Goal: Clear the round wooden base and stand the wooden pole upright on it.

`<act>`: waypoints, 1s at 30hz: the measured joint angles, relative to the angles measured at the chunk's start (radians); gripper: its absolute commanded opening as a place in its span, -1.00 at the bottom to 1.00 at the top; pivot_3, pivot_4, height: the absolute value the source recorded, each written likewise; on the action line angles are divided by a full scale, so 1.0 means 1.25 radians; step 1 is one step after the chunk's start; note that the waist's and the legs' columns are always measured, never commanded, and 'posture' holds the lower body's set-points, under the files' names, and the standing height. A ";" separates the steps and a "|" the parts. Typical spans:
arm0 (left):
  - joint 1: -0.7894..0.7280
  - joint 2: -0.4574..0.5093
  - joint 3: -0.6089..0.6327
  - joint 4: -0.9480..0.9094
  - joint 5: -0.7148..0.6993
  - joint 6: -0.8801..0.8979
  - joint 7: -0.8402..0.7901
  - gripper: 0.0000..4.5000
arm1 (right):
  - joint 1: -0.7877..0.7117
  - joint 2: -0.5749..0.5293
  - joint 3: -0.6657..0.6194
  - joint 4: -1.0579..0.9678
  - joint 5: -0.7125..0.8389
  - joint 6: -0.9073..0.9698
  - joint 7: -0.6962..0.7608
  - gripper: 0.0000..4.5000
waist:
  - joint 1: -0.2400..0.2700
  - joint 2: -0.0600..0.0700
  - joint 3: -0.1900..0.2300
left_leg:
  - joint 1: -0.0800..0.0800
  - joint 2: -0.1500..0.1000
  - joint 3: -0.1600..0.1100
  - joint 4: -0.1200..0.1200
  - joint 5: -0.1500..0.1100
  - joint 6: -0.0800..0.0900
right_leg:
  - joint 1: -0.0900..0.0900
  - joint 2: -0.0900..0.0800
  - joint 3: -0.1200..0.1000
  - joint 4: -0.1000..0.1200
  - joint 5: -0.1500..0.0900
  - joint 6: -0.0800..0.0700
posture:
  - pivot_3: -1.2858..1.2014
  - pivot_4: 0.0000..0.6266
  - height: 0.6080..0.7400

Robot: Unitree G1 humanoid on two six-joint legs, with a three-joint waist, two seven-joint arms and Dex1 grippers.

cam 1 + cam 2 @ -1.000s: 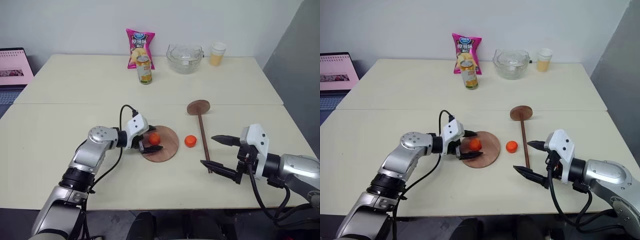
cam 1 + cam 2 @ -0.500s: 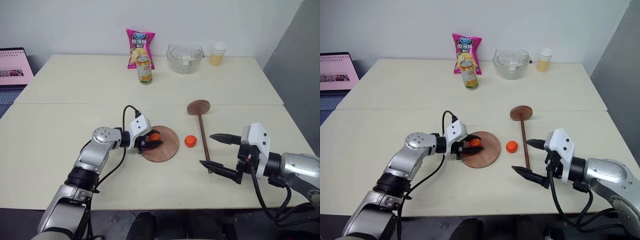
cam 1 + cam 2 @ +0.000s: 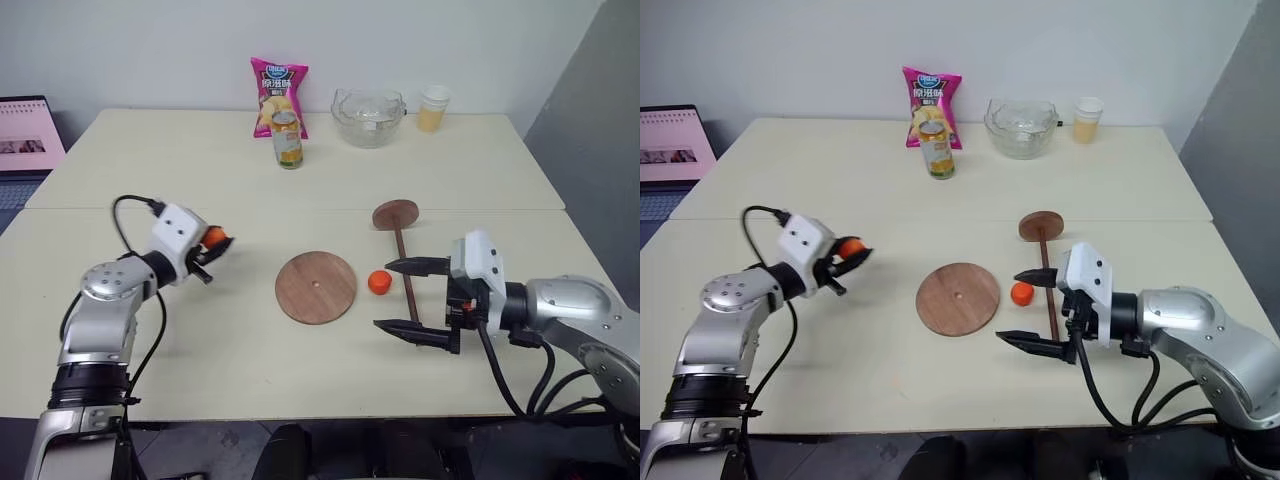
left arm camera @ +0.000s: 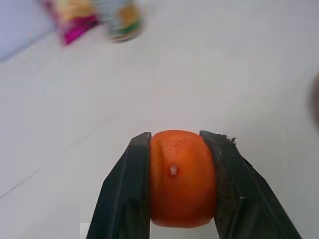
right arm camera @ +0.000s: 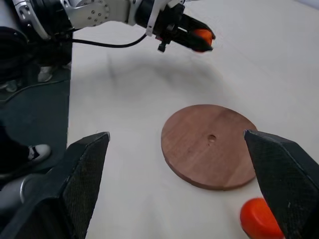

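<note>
Base [image 3: 316, 287] lies flat near the middle of the desk's front half, its top bare and the centre hole exposed, so nothing on it blocks the pole. Left gripper [image 3: 216, 243] holds a small orange fruit [image 4: 182, 177] pinched between its two fingers, hanging above the desk well toward the left edge, apart from the base; likely carried there to be set down out of the way. Second orange piece [image 3: 379, 282] sits on the desk just beside the base's right rim, off the wood. Pole [image 3: 402, 262] lies flat right of that, its small disc end pointing toward the desk's far edge. Right gripper [image 3: 401, 297] hovers with jaws spread wide beside the pole's near end, not lined up to take it.
</note>
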 measured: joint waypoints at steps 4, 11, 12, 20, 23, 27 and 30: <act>0.059 0.006 0.092 0.010 -0.002 0.058 0.093 -0.50 | -0.049 0.021 0.031 0.046 -0.019 -0.026 0.043 1.00 | 0.003 0.000 0.000 | 0.000 0.000 0.000 0.000 0.000 0.000 | 0.000 0.000 0.000 0.000 0.000 0.000 | 0.03 -0.52 1.00; 0.111 0.005 0.178 0.026 -0.026 0.118 0.173 -0.51 | -0.125 0.071 0.074 0.092 -0.040 -0.062 0.098 1.00 | 0.007 -0.001 0.000 | 0.000 0.000 0.000 0.000 0.000 0.000 | 0.000 -0.001 -0.001 0.000 0.000 0.000 | 0.03 -0.52 1.00; 0.112 0.004 0.180 0.029 -0.029 0.120 0.173 -0.51 | -0.131 0.074 0.080 0.099 -0.042 -0.067 0.105 1.00 | 0.007 -0.001 0.000 | 0.000 0.000 0.000 0.000 0.000 0.000 | 0.000 -0.001 -0.001 0.000 0.000 0.000 | 0.03 -0.52 1.00; 0.100 0.000 0.189 0.111 -0.076 0.118 0.174 0.03 | -0.134 0.082 0.091 0.116 -0.064 -0.075 0.130 1.00 | 0.006 -0.001 0.000 | 0.000 0.000 0.000 0.000 0.000 0.000 | 0.000 -0.002 -0.001 0.000 0.000 0.000 | 0.03 -0.52 1.00; 0.099 0.000 0.191 0.116 -0.089 0.118 0.172 0.37 | -0.134 0.084 0.091 0.116 -0.064 -0.075 0.130 1.00 | 0.006 -0.001 0.000 | 0.000 0.000 0.000 0.000 0.000 0.000 | 0.000 -0.002 -0.001 0.000 0.000 0.000 | 0.03 -0.52 1.00; 0.100 0.000 0.191 0.110 -0.110 0.120 0.171 0.73 | -0.134 0.084 0.091 0.116 -0.065 -0.074 0.130 1.00 | 0.006 -0.001 0.000 | 0.000 0.000 0.000 0.000 0.000 0.000 | 0.000 -0.002 -0.001 0.000 0.000 0.000 | 0.03 -0.52 1.00; 0.100 0.000 0.191 0.094 -0.118 0.121 0.172 0.99 | -0.134 0.084 0.091 0.116 -0.065 -0.074 0.130 1.00 | 0.006 -0.001 0.000 | 0.000 0.000 0.000 0.000 0.000 0.000 | 0.000 -0.002 0.000 0.000 0.000 0.000 | 0.03 -0.52 1.00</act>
